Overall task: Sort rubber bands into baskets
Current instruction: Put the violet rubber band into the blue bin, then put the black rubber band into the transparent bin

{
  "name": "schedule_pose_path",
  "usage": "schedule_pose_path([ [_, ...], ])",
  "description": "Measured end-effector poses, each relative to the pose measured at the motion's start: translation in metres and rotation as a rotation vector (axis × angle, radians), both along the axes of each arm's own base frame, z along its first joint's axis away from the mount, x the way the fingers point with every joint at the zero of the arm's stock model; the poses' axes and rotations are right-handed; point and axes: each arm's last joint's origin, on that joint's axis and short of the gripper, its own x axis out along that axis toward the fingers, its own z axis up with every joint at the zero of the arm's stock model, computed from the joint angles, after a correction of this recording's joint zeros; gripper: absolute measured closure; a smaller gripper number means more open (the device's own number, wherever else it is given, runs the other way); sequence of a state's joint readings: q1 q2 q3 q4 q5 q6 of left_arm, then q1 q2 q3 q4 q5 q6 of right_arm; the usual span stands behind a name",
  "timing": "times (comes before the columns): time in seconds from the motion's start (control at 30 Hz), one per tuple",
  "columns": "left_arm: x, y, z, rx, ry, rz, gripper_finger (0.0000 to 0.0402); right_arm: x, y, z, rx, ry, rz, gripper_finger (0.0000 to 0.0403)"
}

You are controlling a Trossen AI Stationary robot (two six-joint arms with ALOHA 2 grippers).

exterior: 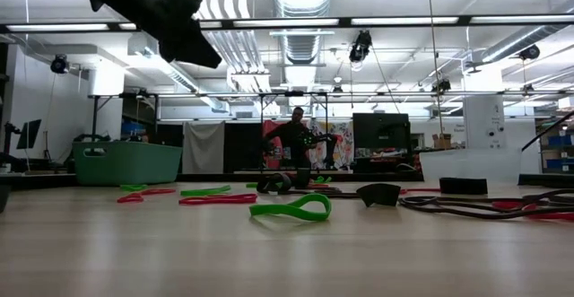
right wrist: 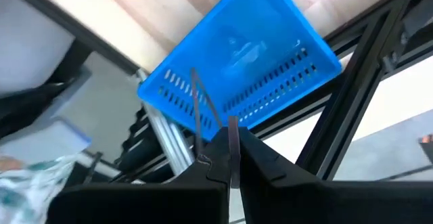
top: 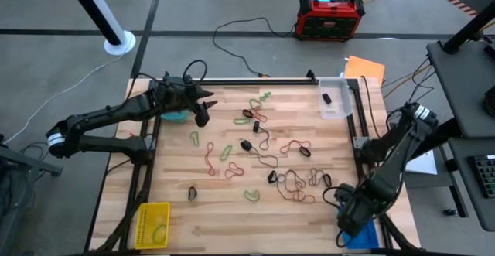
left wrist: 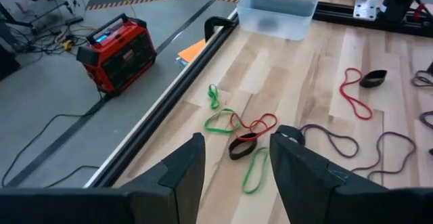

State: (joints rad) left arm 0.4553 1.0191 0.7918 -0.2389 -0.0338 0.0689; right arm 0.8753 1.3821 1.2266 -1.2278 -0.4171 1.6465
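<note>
Over blue basket (right wrist: 237, 55), right hand (right wrist: 230, 158) closed on brownish band (right wrist: 203, 112), left hand (left wrist: 237, 176) open.

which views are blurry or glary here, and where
Low view: the green rubber band is sharp, the near table soft, ceiling lights glare. Right wrist view: the blue basket is blurred. High view: evenly lit, weak shadows.

grey concrete floor (top: 232, 8), red-and-black box (top: 330, 16), ceiling light strips (exterior: 404, 21), ducts overhead
</note>
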Motion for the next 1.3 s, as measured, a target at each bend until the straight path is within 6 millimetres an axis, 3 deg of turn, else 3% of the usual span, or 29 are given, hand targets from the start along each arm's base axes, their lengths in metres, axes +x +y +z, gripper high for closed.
schedule_pose_path([
  [0.33,0.0,-0.001,0.0,-0.009,-0.002,0.0,0.0251,0.007,0.007,-0.022,-0.111,0.048,0.012,0.0382],
  [0.73,0.0,-0.001,-0.001,-0.009,-0.001,-0.001,0.0251,0.008,0.007,-0.023,-0.137,0.05,-0.021,0.0297],
  [1.03,0.003,-0.008,-0.008,-0.056,0.001,-0.056,0.0251,0.024,-0.01,-0.018,-0.434,-0.389,0.0,0.0271],
  [1.3,0.022,-0.04,-0.033,-0.178,0.028,-0.256,0.0251,0.054,-0.042,-0.014,-0.747,-0.618,0.254,0.0271],
])
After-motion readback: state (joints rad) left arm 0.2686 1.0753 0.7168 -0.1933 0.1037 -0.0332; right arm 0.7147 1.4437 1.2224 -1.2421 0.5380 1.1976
